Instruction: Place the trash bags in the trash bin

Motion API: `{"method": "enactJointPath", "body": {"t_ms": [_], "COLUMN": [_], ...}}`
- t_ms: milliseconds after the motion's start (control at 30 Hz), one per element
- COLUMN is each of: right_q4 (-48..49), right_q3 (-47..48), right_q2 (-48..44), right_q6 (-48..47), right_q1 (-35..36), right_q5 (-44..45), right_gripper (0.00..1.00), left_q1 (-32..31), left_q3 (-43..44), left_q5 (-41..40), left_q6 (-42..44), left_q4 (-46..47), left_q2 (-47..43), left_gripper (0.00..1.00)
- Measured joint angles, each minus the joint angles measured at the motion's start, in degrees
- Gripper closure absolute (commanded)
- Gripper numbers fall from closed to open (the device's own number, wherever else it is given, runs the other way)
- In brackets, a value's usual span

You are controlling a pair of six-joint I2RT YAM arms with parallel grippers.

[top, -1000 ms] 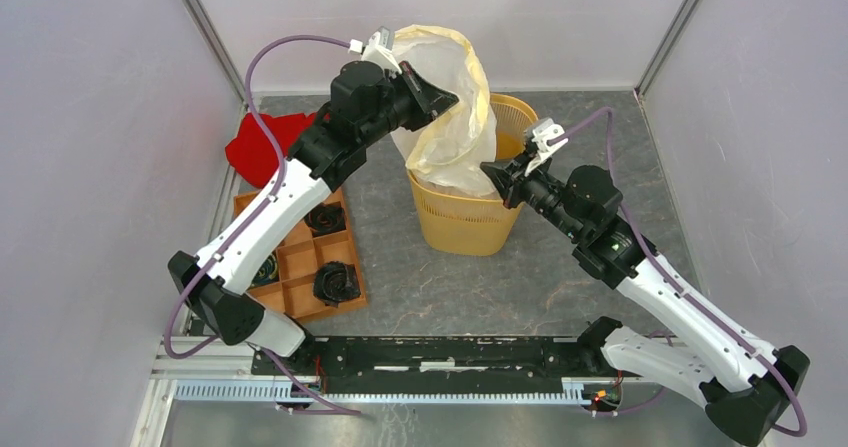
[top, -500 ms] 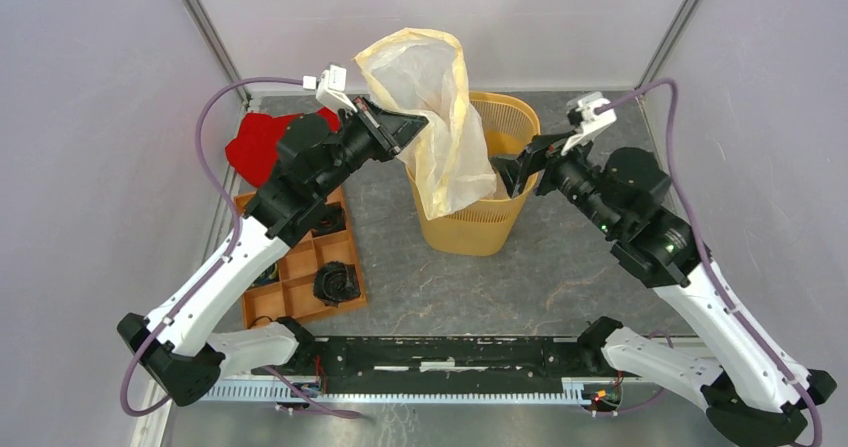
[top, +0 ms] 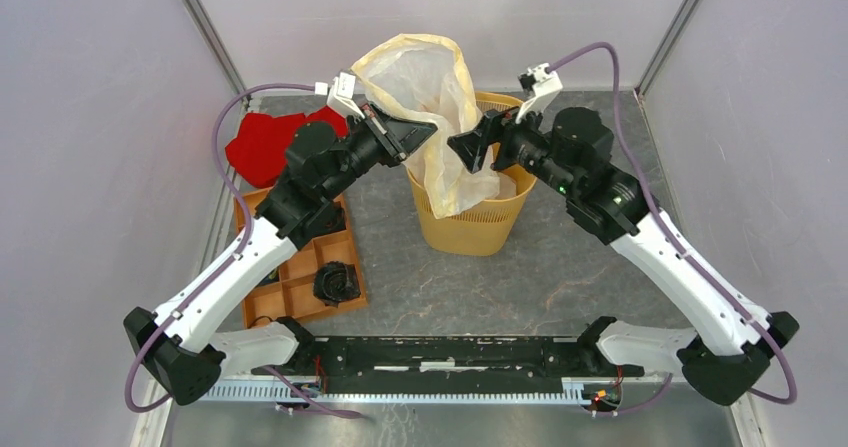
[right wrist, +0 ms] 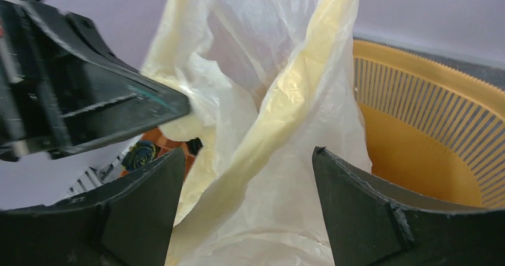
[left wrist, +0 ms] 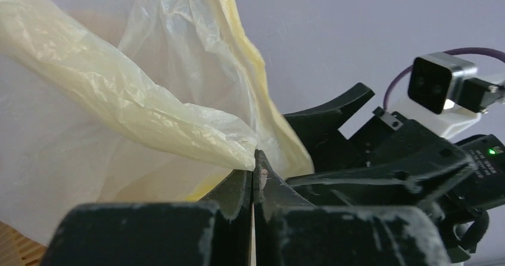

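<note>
A translucent cream-white trash bag (top: 425, 87) hangs upright over the left side of the orange-yellow mesh trash bin (top: 485, 229), and its lower end drapes across the bin's left rim. My left gripper (top: 428, 132) is shut on a fold of the trash bag (left wrist: 125, 87), its jaws pressed together in the left wrist view (left wrist: 256, 162). The right gripper (top: 466, 148) stands open at the bag's right side. In the right wrist view its wide-apart fingers (right wrist: 247, 153) have the bag (right wrist: 280, 105) between them without pinching it. The bin's (right wrist: 429, 117) interior shows behind.
A red cloth (top: 265, 142) lies at the back left. An orange compartment tray (top: 298, 259) with black items (top: 336, 282) sits left of the bin. Grey enclosure walls close in on three sides. Both arms' fingers are close together at the bag.
My right gripper opened and rose from the bin's rim up and left to the bag's side. The left arm shifted the raised bag slightly while keeping hold.
</note>
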Motion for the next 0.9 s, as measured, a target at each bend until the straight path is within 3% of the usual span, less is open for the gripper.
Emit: {"method": "enactJointPath", "body": {"t_ms": [67, 167, 233, 300, 500, 667, 800, 900], "right_q4": [-1.01, 0.5, 1.77, 1.77, 1.27, -2.34, -5.01, -5.68], "right_q3": [-0.02, -3.21, -7.5, -10.49, -10.64, -9.16, -6.93, -6.51], "right_q2": [1.68, 0.31, -3.15, -6.62, -9.6, -9.49, -8.09, -7.98], "right_q6": [-0.24, -1.2, -1.95, -2.58, -6.6, -12.04, -15.34, -16.55], "right_q1": [0.42, 0.66, 0.72, 0.7, -0.28, -2.14, -3.78, -4.22], "right_q5": [1.66, 4.61, 7.17, 9.22, 14.51, 18.29, 20.26, 21.4], "right_gripper": [0.26, 0.57, 0.85, 0.99, 1.0, 1.0, 1.0, 1.0], "left_q1": [0.0, 0.0, 0.0, 0.0, 0.0, 0.0, 0.0, 0.0], "left_q3": [0.0, 0.0, -0.24, -0.81, -2.49, -12.37, -19.23, -19.67], "left_q5": [0.35, 0.83, 1.18, 1.2, -0.07, 2.29, 6.43, 9.51], "left_q6": [-0.13, -0.15, -0.13, -0.04, 1.27, 1.33, 0.31, -0.7], "left_q4": [0.33, 0.11, -0.61, -2.89, -9.92, -10.8, -8.9, -6.73], "left_q2": [-0.02, -0.33, -1.33, -3.54, -11.61, -18.1, -19.34, -16.22], "left_gripper": [0.98, 0.98, 0.98, 0.98, 0.98, 0.98, 0.98, 0.98]}}
